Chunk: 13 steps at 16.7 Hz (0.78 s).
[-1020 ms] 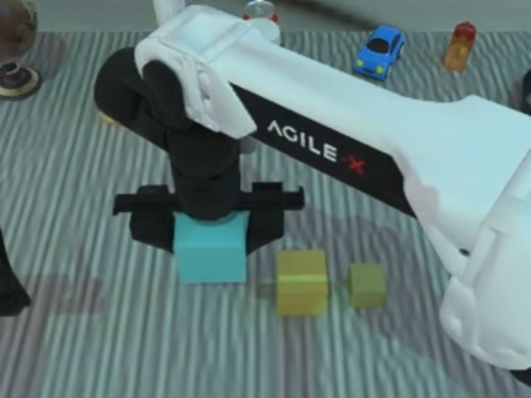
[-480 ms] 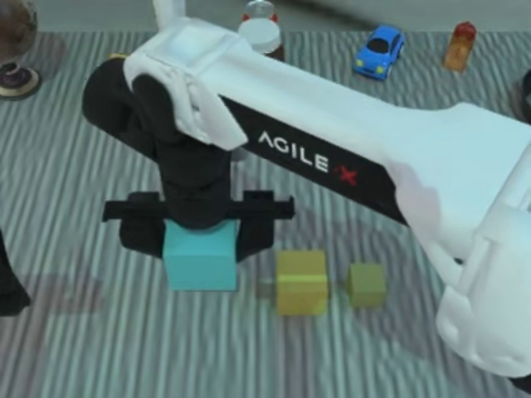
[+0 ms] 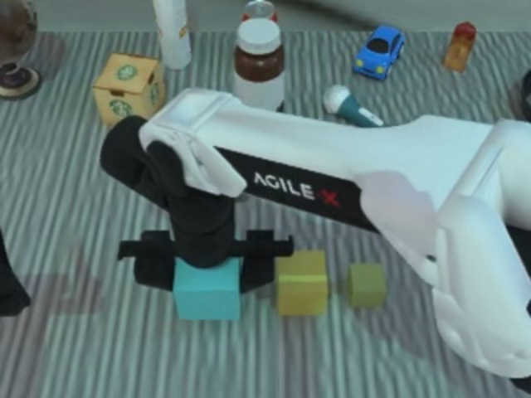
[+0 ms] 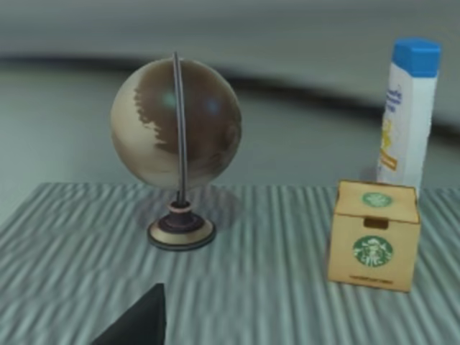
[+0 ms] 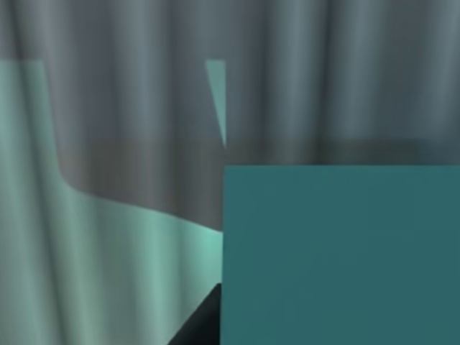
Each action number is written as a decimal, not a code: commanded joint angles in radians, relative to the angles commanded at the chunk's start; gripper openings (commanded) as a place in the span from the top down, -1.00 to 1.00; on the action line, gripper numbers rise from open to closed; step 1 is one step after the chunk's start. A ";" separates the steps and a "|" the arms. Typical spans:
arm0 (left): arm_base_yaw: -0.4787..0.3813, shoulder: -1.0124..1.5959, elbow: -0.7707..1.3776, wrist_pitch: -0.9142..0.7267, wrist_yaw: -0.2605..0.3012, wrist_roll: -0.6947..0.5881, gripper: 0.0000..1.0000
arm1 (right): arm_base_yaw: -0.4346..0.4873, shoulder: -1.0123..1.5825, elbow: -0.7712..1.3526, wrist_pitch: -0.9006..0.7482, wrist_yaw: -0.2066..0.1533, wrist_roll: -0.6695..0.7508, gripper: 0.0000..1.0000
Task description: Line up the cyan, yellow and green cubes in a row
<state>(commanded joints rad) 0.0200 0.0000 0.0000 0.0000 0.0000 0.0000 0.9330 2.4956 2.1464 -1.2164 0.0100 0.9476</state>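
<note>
A: Where is the right hand [image 3: 207, 259] seen?

B: It is seen above the cyan cube [image 3: 207, 288], near the middle of the tabletop [image 3: 75, 348] in the top view. A black finger is seen on each side of the cube, and the cube is pinched between them. Whether the cube is resting on the tabletop or lifted a little cannot be told for sure.

A: What is shown in the right wrist view?

B: A flat cyan face of the cube [image 5: 338, 251] fills one corner, with the striped cloth behind it.

A: Where are the other two cubes found?

B: The yellow cube [image 3: 301, 282] is placed just to the right of the cyan one, close beside the hand's right finger. The green cube [image 3: 366, 284] is placed to the right of the yellow one, with a small gap between them. All three are set in one line across the tabletop.

A: And the left arm?

B: Only a dark bit is seen at the left edge of the top view [image 3: 10, 286]. The state of its hand cannot be told.

A: What else is seen?

B: A globe [image 4: 176, 129], a tan box [image 4: 374, 233], a white bottle [image 4: 408, 108], a brown jar [image 3: 259, 62], a blue toy car [image 3: 380, 50] and a microphone [image 3: 348, 106] are seen at the far side.
</note>
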 joint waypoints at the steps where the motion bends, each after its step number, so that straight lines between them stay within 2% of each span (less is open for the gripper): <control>1: 0.000 0.000 0.000 0.000 0.000 0.000 -1.00 | 0.000 0.000 0.000 0.000 0.000 0.000 1.00; 3: 0.000 0.000 0.000 0.000 0.000 0.000 -1.00 | 0.000 0.000 0.000 0.000 0.000 0.000 1.00; 13: 0.000 0.000 0.000 0.000 0.000 0.000 -1.00 | 0.000 0.000 0.000 0.000 0.000 0.000 -0.51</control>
<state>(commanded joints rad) 0.0200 0.0000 0.0000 0.0000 0.0000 0.0000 0.9330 2.4956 2.1464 -1.2164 0.0100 0.9476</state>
